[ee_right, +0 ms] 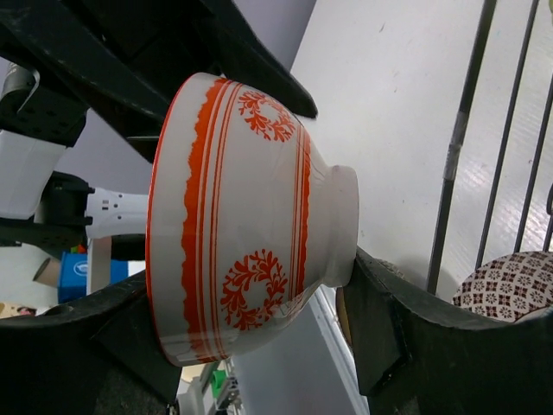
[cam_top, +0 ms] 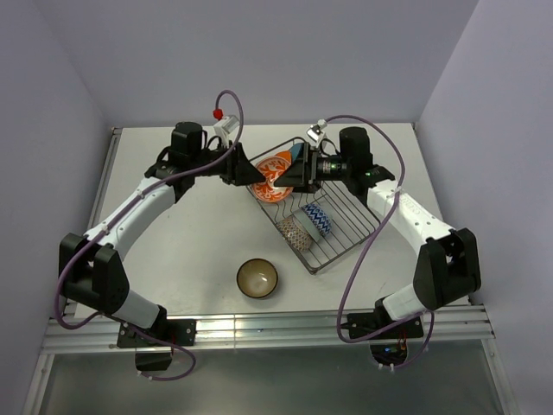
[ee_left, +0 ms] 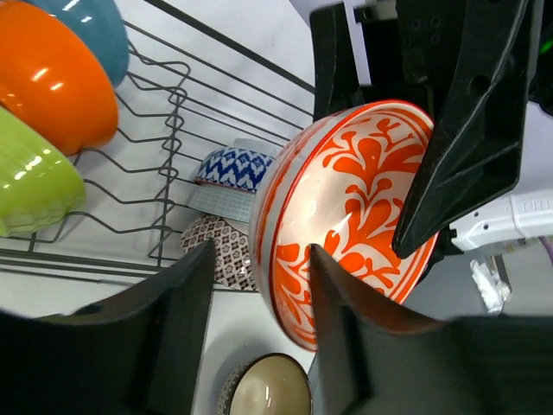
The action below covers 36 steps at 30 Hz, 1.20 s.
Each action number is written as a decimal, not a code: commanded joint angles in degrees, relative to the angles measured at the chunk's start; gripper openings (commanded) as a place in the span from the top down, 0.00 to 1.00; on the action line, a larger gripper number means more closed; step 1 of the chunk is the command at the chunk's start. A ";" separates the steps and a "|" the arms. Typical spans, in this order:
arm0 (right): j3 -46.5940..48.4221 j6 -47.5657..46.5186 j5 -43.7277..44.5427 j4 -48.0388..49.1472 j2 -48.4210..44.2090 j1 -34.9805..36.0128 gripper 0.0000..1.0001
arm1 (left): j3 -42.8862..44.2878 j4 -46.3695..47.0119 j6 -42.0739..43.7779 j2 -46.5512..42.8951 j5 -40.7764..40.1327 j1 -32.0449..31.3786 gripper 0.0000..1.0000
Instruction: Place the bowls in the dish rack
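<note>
The red-orange bowl (cam_top: 271, 170) is held in the air over the far end of the rack (cam_top: 352, 214), turned on its side, with both grippers at it. The right gripper (ee_right: 251, 290) is closed on this bowl: in its wrist view one finger is pressed against the foot and the other is placed at the open side. The left gripper (ee_left: 259, 259) is set around the rim but is open; one finger (ee_left: 341, 337) lies on the painted inside, while the other is seen a little apart from the outer wall. Inside the rack the lime bowl (ee_left: 30, 177), the orange bowl (ee_left: 52, 78) and the blue bowl (ee_left: 91, 22) are stood on edge in one row, each beside the next. In another part of the rack the zigzag bowl (cam_top: 316, 219) and the checkered bowl (cam_top: 294, 232) are leaned side by side. The dark bowl (cam_top: 257, 277), beige inside, is left upright on the desk (cam_top: 194, 220), near the front corner of the rack and outside it.
</note>
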 commanded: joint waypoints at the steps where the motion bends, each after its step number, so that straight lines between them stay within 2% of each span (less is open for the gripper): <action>1: 5.33 -3.80 -2.67 -1.93 -1.83 0.99 1.00 | 0.96 0.71 0.86 -0.70 0.35 -1.46 0.51; 2: 5.69 -5.11 -2.40 -3.50 -1.57 1.17 0.99 | 0.87 0.97 0.42 -0.70 0.00 -1.47 0.59; 3: 6.65 -5.82 -1.96 -4.48 -1.48 1.26 0.94 | 0.61 1.24 -0.37 -0.87 -0.44 -1.47 0.83; 4: 7.09 -6.35 -0.31 -5.44 -1.39 1.17 0.88 | -0.26 2.72 -1.07 -1.13 -0.71 -1.29 0.93; 5: 7.44 -7.13 0.49 -6.58 -1.65 1.26 0.73 | -1.23 4.30 -2.38 -1.40 -0.71 -1.20 0.98; 7: 7.89 -7.06 2.68 -7.12 -2.44 1.26 0.42 | -4.56 10.52 -7.83 -2.80 -0.44 -0.15 1.00; 11: 8.06 -6.27 2.96 -6.95 -3.24 1.17 0.21 | -6.16 13.45 -11.80 -3.33 -0.18 0.82 1.00; 16: 7.54 -4.51 1.82 -5.55 -3.85 0.21 0.13 | -7.39 16.00 -14.61 -3.07 1.04 1.87 0.99; 20: 7.10 -3.01 0.85 -4.75 -3.33 -0.33 0.12 | -8.00 17.93 -16.45 -3.16 1.14 1.96 1.00; 27: 6.39 -0.47 4.27 -4.93 -2.18 -0.33 0.05 | -8.27 20.22 -18.21 -3.07 1.31 1.96 1.00; 36: 3.41 4.63 3.93 5.09 -2.89 -0.24 0.04 | -8.97 21.54 -19.71 -3.07 1.49 1.87 1.00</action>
